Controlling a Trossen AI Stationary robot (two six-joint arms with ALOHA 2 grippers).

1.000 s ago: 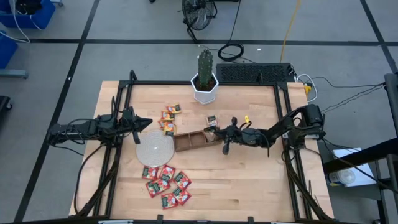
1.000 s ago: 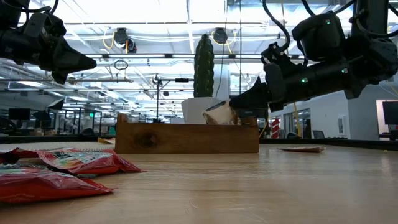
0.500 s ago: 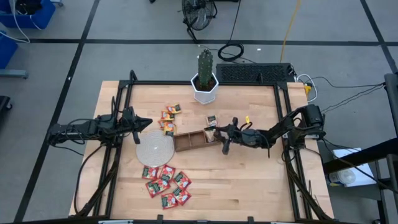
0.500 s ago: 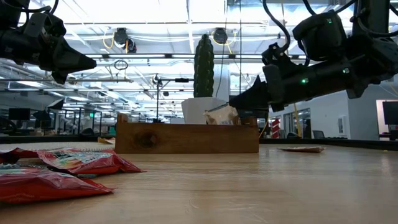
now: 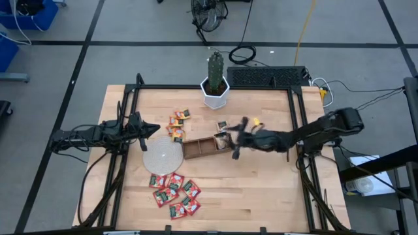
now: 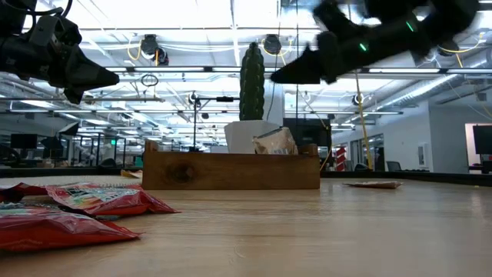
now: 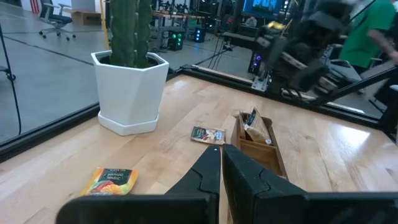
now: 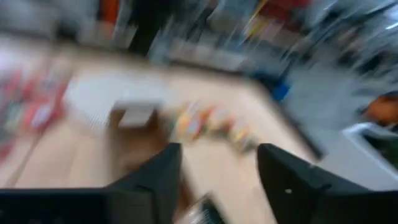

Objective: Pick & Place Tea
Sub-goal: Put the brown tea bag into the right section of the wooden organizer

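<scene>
right pincer (image 5: 230,139) open above tray (image 5: 199,148)

Table (image 5: 261,183): pale wood planks, smooth, light sheen. Tray (image 6: 231,171): darker brown wood, matt, knot in wall. Red sachets (image 6: 100,198): glossy crinkled foil. Whitish sachet (image 6: 274,141) in tray: creased, papery. Plant pot (image 7: 129,90): smooth white, faceted. Disc (image 5: 162,156): matt pale grey, finely ribbed.
</scene>
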